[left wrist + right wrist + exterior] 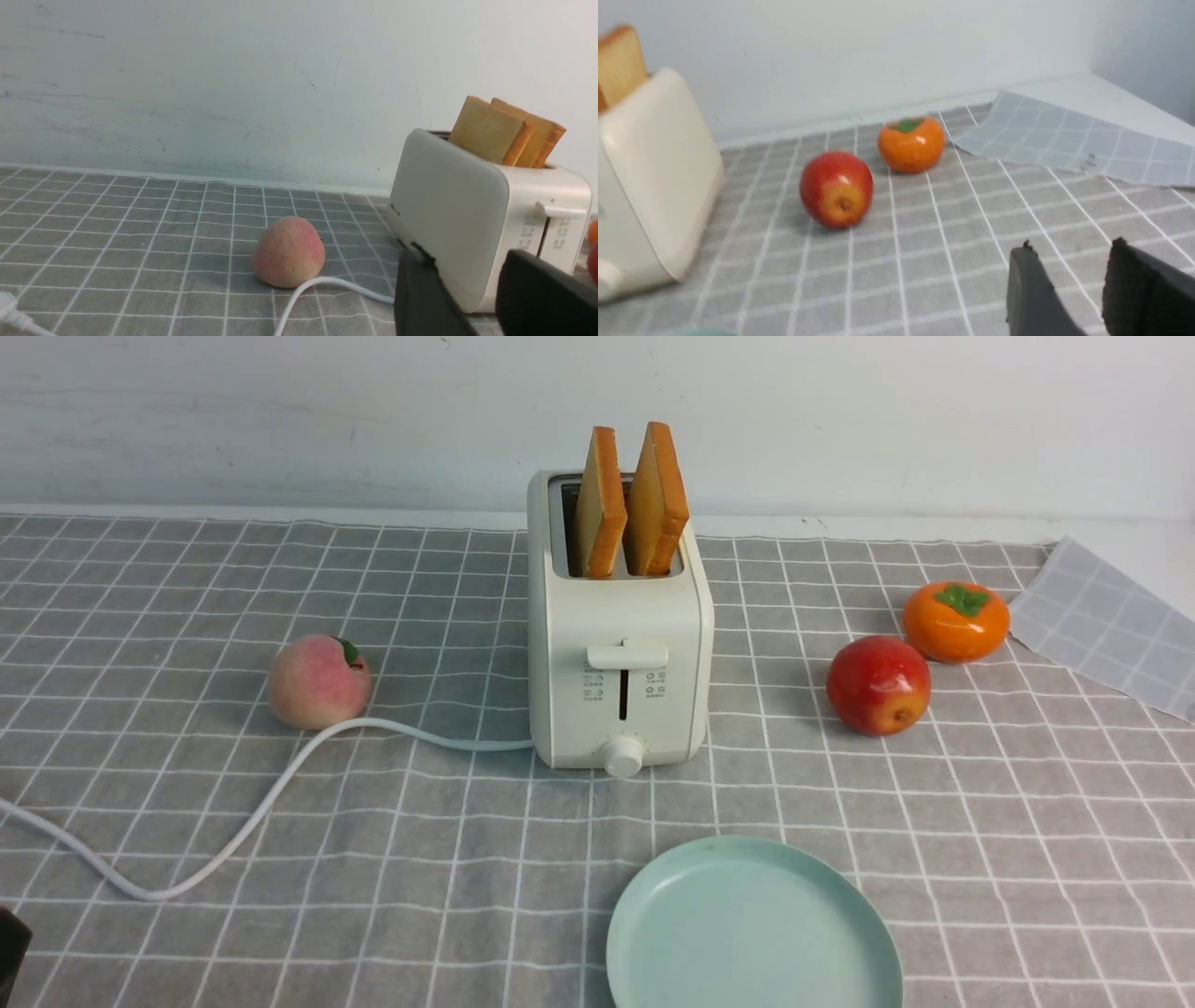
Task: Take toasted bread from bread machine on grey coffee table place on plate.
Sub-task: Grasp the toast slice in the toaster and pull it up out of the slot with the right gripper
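Two slices of toasted bread (600, 509) (658, 499) stand upright in the slots of the cream-white bread machine (621, 663) at the middle of the grey coffee table (187, 579). The pale green plate (752, 933) lies empty in front of it, near the table's front edge. In the left wrist view my left gripper (462, 256) is open and holds nothing; it hangs well above the table and well short of the bread machine (467, 210), whose toasted bread (490, 130) sticks up. My right gripper (1071, 247) is open over bare cloth, with the bread machine (654, 177) off to one side.
A peach (317, 681) lies left of the bread machine, and the white cord (280, 784) runs past it to the front left. A red apple (878, 684) and an orange persimmon (955, 621) sit to the right. The cloth's corner (1111, 616) is folded over at the far right.
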### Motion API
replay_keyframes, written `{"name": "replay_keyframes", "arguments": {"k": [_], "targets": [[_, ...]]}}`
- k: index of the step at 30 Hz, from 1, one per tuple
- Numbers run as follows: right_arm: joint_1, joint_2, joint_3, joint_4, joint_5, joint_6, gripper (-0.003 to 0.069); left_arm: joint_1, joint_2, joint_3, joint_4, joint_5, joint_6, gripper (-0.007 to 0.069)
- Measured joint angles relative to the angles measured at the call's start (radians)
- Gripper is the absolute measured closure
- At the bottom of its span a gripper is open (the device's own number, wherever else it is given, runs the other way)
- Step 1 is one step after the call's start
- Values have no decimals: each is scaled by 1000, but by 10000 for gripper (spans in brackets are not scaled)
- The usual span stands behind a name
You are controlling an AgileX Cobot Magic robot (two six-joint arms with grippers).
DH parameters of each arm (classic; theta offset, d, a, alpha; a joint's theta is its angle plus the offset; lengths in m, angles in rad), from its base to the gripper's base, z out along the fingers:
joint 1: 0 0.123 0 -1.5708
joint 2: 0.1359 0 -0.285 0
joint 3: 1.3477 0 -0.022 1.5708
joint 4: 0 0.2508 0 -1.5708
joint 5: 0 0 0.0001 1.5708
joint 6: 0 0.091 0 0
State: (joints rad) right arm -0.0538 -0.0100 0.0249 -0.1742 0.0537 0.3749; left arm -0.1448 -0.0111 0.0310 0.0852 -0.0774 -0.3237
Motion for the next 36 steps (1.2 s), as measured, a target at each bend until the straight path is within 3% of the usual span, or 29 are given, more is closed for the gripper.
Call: {"name": "replay_keyframes", "arguments": {"k": [3,5,7,10,14,16,18,21,23,28,31,33,36], "targets": [[0,0,0,22,-139,57,419,0,0,0,-57,-30,-72,386],[0,0,0,29,-343,94,419,0,0,0,-129,-111,-162,386],[0,13,-8,31,-438,132,419,0,0,0,-150,-206,-191,386],[0,76,-85,32,-475,196,419,0,0,-8,-179,-345,-203,386],[0,183,-258,25,-459,244,419,0,3,-94,-229,-346,-191,386],[0,308,-490,-33,-391,311,419,0,68,-239,-279,-264,-154,386],[0,356,-570,-71,-351,340,419,0,107,-299,-292,-210,-140,386],[0,536,-807,-257,-152,464,419,0,271,-521,-307,54,-109,386],[0,632,-901,-354,-21,532,419,0,361,-629,-300,227,-105,386],[0,817,-989,-439,278,578,419,0,536,-768,-271,555,-105,386],[0,897,-991,-400,417,546,419,0,602,-779,-263,649,-105,386],[0,952,-991,-299,516,495,419,0,649,-779,-258,701,-105,386],[0,1058,-991,61,617,255,419,0,722,-779,-267,727,-105,386]]}}
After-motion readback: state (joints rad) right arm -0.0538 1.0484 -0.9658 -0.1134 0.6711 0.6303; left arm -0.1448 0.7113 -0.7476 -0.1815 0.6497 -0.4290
